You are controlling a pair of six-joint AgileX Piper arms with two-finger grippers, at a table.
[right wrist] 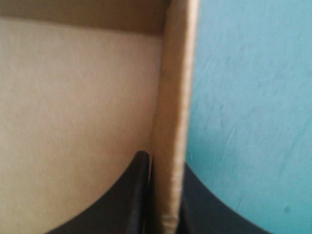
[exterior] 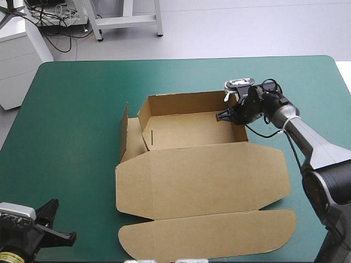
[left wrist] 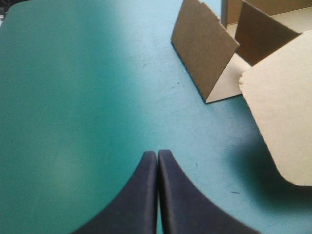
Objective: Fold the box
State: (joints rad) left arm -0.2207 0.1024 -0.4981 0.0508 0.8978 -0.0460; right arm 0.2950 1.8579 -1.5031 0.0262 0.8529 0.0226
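Brown box (exterior: 203, 175): it lies on the middle of the bench, a little toward the right side, as an open tray with the lid flat.
Tray (exterior: 192, 131): this is the far part of the box; the back wall and the two side walls stand upright.
Lid (exterior: 219, 170): it lies flat on the cover and reaches toward the near edge; its last flap (exterior: 208, 235), with rounded corners, lies close to that edge.
Side flap (exterior: 125, 137): it stands a little tilted just outside the left wall of the tray.
Right hand (right wrist: 163, 161): it is slightly open around the right wall of the tray near the far right corner, with one of the black fingers (right wrist: 122, 200) inside, the other outside, and the board edge between them.
Left hand (left wrist: 157, 156): it is closed and holds nothing; its fingers meet in one point. It is at the near left corner of the bench, well apart from the box.
In the way: the side flap and a rounded corner of the lid stand between the Left hand and the tray.
Bench (exterior: 71, 109): the teal-green cover is bare ahead of the Left hand as far as the side flap.
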